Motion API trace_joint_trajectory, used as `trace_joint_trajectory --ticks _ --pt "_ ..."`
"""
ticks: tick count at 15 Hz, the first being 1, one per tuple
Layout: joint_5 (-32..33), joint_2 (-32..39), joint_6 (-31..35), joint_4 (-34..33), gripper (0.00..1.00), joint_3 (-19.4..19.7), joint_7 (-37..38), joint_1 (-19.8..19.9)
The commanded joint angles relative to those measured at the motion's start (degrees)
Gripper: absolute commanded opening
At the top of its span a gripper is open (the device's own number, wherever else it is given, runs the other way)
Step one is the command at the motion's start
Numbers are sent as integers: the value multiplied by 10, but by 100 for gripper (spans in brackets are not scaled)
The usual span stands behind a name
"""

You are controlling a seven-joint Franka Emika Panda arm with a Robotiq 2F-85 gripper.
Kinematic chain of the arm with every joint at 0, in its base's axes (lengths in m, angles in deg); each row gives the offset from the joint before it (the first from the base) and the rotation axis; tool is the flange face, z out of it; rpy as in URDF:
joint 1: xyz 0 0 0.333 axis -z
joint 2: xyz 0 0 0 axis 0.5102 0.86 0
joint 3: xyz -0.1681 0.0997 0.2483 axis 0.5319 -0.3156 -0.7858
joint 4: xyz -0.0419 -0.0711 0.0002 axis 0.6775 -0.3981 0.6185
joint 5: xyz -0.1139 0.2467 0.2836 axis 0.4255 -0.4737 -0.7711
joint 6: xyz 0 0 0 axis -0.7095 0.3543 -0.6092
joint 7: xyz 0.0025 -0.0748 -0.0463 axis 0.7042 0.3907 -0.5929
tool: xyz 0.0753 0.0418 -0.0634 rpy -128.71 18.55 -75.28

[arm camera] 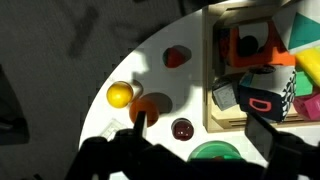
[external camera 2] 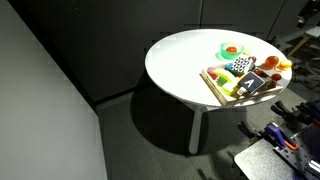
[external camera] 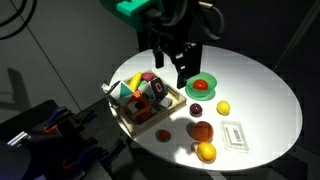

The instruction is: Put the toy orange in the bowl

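In an exterior view, one wooden tray [external camera: 120, 108] of mixed toys lies left of centre on the round white worktop [external camera: 265, 100]. Just right of it and higher in the frame hangs the pincer [external camera: 172, 70], jaws spread, grasping nothing. Further right a column runs from top to bottom. It holds one green bowl [external camera: 213, 88] with something reddish inside, then one small red piece [external camera: 197, 109]. Below these the toy orange [external camera: 202, 130] stands free on the worktop, apart from the bowl, and one yellower ball [external camera: 206, 152] sits near the lower rim. One lemon [external camera: 224, 107] and one white card [external camera: 234, 134] lie further right; past them the worktop is bare to its edge.

The wrist view leaves out the lemon but shows the card. At its left the yellower ball [arm camera: 120, 94] sits close to the worktop's edge. Next comes the toy orange [arm camera: 155, 102], partly behind a dark finger [arm camera: 140, 118], then the bowl [arm camera: 218, 152] at bottom centre.

In an exterior view the worktop [external camera 2: 175, 60] is open across its left half, with the bowl [external camera 2: 219, 48] at upper right.
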Motion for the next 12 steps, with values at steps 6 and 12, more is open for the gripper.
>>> trace_joint_trajectory --ticks 6,12 --pt "2 8 -4 -5 100 -12 6 14" --pt "-25 58 -7 -25 100 -11 -11 15"
